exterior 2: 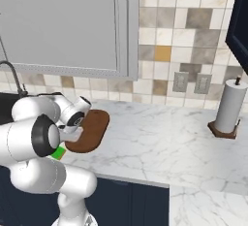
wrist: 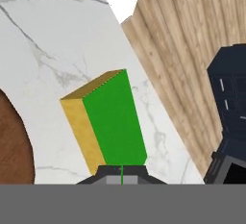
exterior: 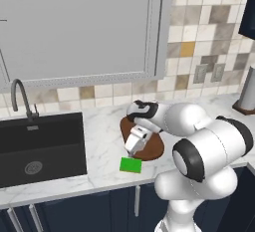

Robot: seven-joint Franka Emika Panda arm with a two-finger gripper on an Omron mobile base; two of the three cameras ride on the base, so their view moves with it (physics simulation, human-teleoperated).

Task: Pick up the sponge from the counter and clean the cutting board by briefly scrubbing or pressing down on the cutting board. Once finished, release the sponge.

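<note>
The gripper point(exterior: 133, 152) hovers just above the green sponge point(exterior: 130, 165), just beside the cutting board point(exterior: 152, 149) on the counter point(exterior: 102, 141).

Both base views look forward and down from behind the arm, sharing the cutting board point(exterior: 149, 146), while the hand view peers closely at the counter point(wrist: 43, 50).

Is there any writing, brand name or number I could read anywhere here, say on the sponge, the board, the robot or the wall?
None: no readable text in any view.
The green sponge is plain, with a yellow side.
The cutting board shows only wood grain.
The paper towel roll is blank.
The wall outlets carry no marking I can make out.
The gripper bears no label.
</note>
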